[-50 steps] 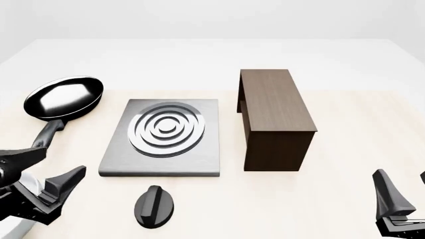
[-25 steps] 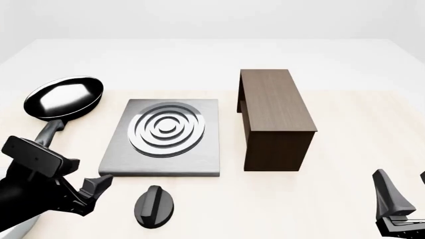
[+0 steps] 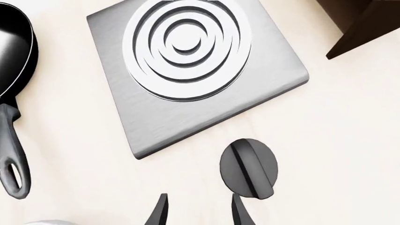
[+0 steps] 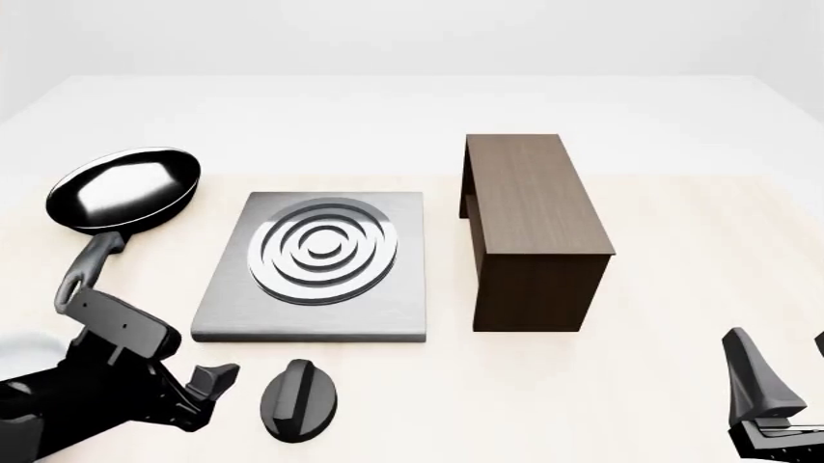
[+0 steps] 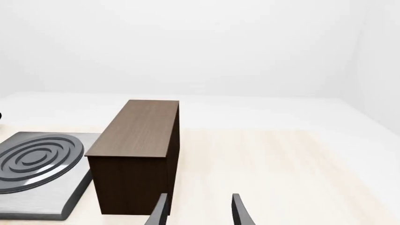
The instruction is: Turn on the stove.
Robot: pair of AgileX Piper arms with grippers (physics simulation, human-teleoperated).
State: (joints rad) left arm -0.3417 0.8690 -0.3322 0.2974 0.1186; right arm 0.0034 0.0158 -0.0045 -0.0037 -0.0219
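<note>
The stove (image 4: 388,306) is a flat grey metal slab with a round ringed burner (image 4: 322,249), in the middle left of the table. Its black oval knob (image 4: 300,399) lies apart from it, in front of the slab's near edge. My left gripper (image 4: 210,391) is open and empty, just left of the knob and not touching it. In the left wrist view the knob (image 3: 248,168) lies just ahead of one fingertip, beyond it the slab (image 3: 156,119). My right gripper (image 4: 785,371) is open and empty at the front right, far from the knob.
A black frying pan (image 4: 125,188) lies left of the stove, its handle (image 4: 91,265) pointing toward my left arm. A tall dark brown wooden cabinet (image 4: 532,227) stands right of the stove; it also shows left of centre in the right wrist view (image 5: 137,154).
My left gripper has moved right and lower, from the table's left edge to just beside the knob. The right arm, stove and knob have not moved.
</note>
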